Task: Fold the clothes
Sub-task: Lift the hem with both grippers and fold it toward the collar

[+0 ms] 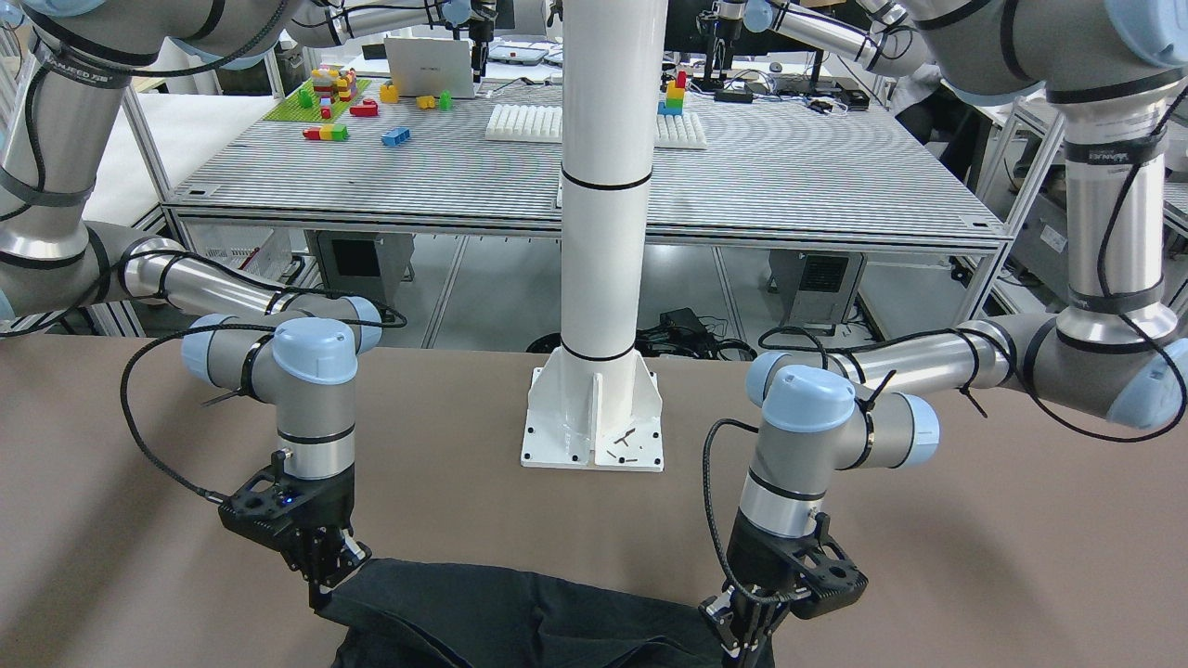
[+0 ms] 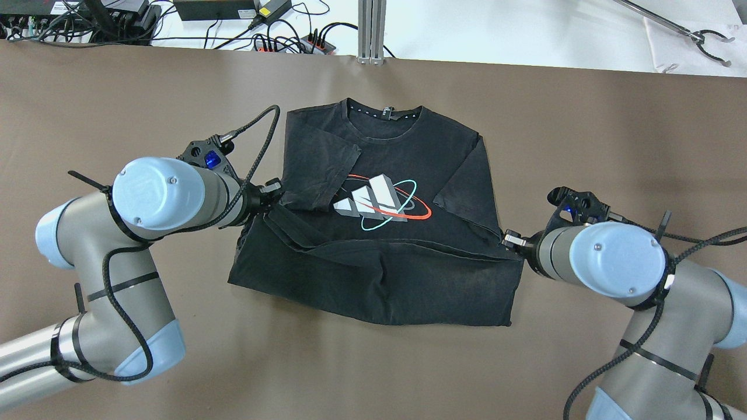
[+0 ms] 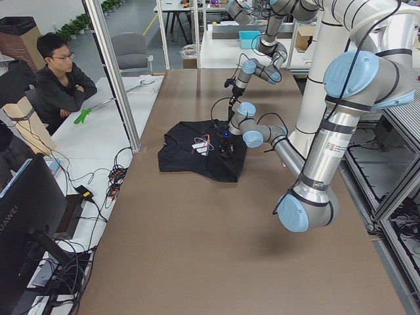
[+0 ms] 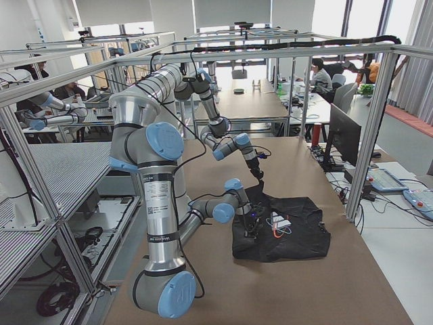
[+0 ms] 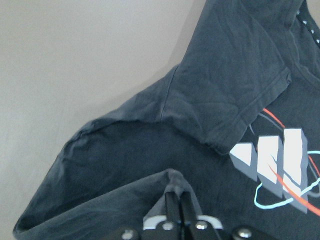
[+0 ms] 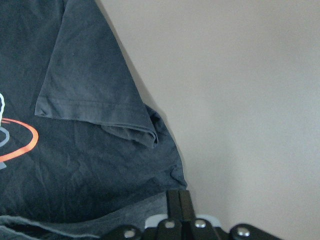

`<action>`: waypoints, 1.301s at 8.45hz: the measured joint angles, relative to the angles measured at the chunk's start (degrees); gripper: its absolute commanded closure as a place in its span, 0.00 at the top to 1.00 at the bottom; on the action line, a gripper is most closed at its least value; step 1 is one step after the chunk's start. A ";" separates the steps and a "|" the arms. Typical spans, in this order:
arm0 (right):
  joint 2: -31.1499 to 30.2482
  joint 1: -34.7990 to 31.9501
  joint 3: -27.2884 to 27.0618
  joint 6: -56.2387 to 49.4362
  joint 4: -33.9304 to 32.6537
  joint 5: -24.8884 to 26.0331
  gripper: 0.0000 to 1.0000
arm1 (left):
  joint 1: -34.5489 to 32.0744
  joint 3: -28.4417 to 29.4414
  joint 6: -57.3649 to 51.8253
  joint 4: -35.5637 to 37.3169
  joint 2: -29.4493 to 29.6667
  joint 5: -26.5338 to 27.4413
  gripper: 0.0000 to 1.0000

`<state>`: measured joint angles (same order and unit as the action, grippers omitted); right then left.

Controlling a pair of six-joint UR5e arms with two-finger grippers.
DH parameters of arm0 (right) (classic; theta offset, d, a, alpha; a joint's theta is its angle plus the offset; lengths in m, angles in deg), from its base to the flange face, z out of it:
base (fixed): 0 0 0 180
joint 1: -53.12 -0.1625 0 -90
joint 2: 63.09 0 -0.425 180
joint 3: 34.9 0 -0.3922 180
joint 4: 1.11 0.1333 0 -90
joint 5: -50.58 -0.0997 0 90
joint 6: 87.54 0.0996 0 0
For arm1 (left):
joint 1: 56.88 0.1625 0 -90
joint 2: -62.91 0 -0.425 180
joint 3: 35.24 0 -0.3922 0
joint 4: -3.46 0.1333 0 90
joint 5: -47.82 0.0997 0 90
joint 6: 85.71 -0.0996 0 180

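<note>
Front view: bottom edge of frame cuts off most of the shirt (image 2: 373, 262); only a dark strip of it shows there. The left gripper (image 2: 273, 199) is also clipped at its tips in that view. Overhead: both wrists cover most of their own fingers. Side views: grippers too small to read. Each wrist camera shows only part of the cloth. Collar label unreadable.

Left gripper: fingers pressed together, pinching a raised fold of black fabric at the shirt's left edge. Right gripper (image 2: 510, 239): fingers likewise closed, on the hem corner at the shirt's right edge; paler inner side of the cloth shows beside them.

Shirt lies mid-table (image 2: 117, 87), between the two grippers, collar (image 2: 382, 116) toward the far edge, across from the white pole (image 1: 603, 232). Black, thin, faintly washed-out, short-sleeved. Chest logo (image 2: 379, 201): three slanted white bars ringed by one red and one teal oval. Both sleeves folded inward over the front, the one on the left gripper's side touching the logo's edge. Lower part doubled up toward the chest, its hem running as an uneven line just below the logo, from one gripper to the other. Creases near the middle of the folded part.
</note>
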<state>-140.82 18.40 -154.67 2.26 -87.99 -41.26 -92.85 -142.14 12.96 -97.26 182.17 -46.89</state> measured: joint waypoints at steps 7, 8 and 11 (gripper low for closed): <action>11.07 -13.88 13.27 -12.20 0.15 -4.34 0.00 | -8.27 5.29 -0.70 -0.12 2.20 -5.18 0.00; 12.68 -14.71 15.15 -12.65 0.23 -4.42 0.00 | -8.68 5.68 -0.75 -0.18 2.21 -5.35 0.00; 17.67 -15.57 22.79 -13.74 2.09 -4.29 0.00 | -9.49 6.99 -1.26 -0.62 2.21 -5.47 0.00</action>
<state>-123.16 2.83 -131.88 -11.48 -85.90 -45.55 -102.34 -135.14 11.70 -97.88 184.38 -52.36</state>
